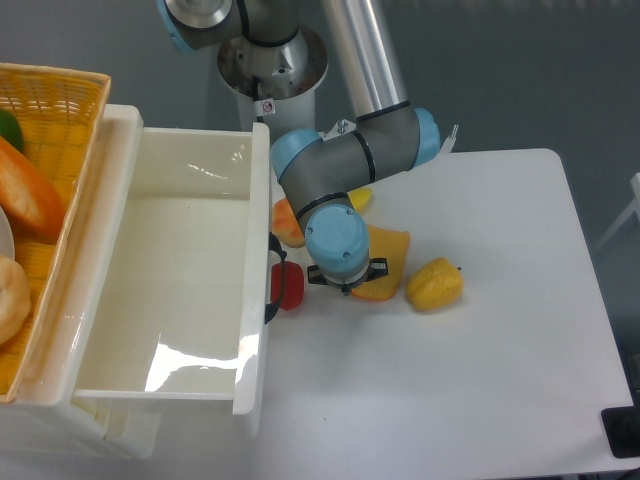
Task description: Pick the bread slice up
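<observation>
Directly under the wrist, bread slice (388, 262) tilted, partly hidden, fingers (345, 283) concealed, grip state unclear

the wrist hides the fingers and half the bread slice (388, 258) (grip unreadable).

You had a white table (500, 380) with rounded corners in front of you, standing on a plain grey floor (540, 70) under even light. At its left sat a glossy white bin (190, 290) that caught bright glare along its bottom, and beside that a yellow woven basket (60, 110).
</observation>
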You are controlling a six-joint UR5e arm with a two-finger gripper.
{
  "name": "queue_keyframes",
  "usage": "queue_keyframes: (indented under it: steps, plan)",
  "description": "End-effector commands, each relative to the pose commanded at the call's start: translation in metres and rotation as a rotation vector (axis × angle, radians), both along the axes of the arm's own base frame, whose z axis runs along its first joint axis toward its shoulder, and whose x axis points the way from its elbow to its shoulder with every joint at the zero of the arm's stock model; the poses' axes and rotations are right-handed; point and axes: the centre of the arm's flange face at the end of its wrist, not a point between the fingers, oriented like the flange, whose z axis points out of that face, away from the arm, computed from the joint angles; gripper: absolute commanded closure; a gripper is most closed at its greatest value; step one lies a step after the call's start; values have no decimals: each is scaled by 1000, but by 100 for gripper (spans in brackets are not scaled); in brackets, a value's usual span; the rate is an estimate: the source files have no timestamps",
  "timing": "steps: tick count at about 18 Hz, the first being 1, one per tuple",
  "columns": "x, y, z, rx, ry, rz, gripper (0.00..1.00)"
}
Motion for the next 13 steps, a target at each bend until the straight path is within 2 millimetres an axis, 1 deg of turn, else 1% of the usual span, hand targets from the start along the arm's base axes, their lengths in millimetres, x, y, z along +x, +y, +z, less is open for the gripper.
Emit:
queue_keyframes:
  steps: [2,4,7,9,12,13]
  plan:
    - [-5,1,10,16,8,-11,100]
    - [-14,4,26,36,24,-19,100]
    - [-28,14,48,84,45,-29,100]
    - [-38,18,63,105,57,-74,100]
    - [-56,15,98,150,83,-163,100]
    - [-62,12,113,177,94,-175,100]
